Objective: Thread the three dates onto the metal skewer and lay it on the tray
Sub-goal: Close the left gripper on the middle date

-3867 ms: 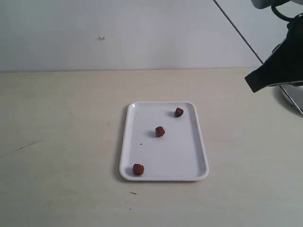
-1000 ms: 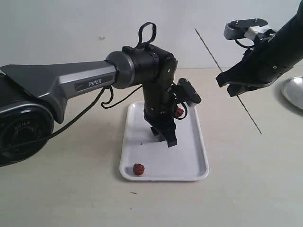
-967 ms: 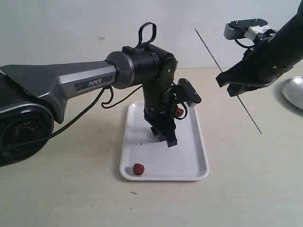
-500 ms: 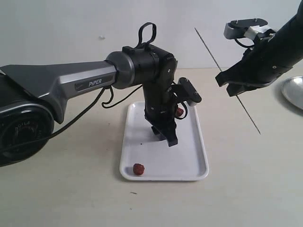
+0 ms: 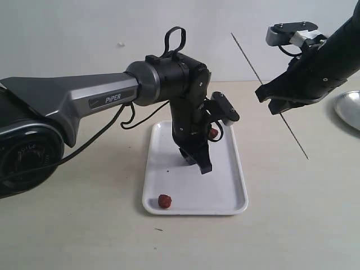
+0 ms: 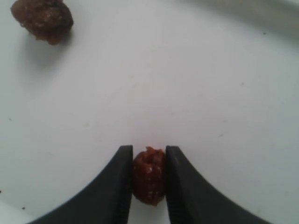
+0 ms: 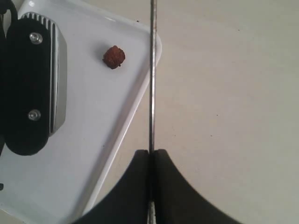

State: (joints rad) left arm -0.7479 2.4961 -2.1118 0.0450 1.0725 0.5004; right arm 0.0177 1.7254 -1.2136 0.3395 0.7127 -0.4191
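left wrist view: nothing is threaded yet. the dates (image 5: pixel 164 201) lie on the tray (image 5: pixel 225 191); you have picking, threading and laying down left. your left gripper (image 6: pixel 148 151) pinches one date (image 6: pixel 149 175), apparently on the tray floor. your right gripper (image 7: pixel 150 154) is clenched on the metal skewer (image 7: pixel 152 70), aloft beside the tray.

Just a pale beige tabletop (image 5: pixel 67 225), flat white rectangular tray (image 5: pixel 225 194) sitting mid-table, silvery round dish (image 5: pixel 350 109) at the right edge.
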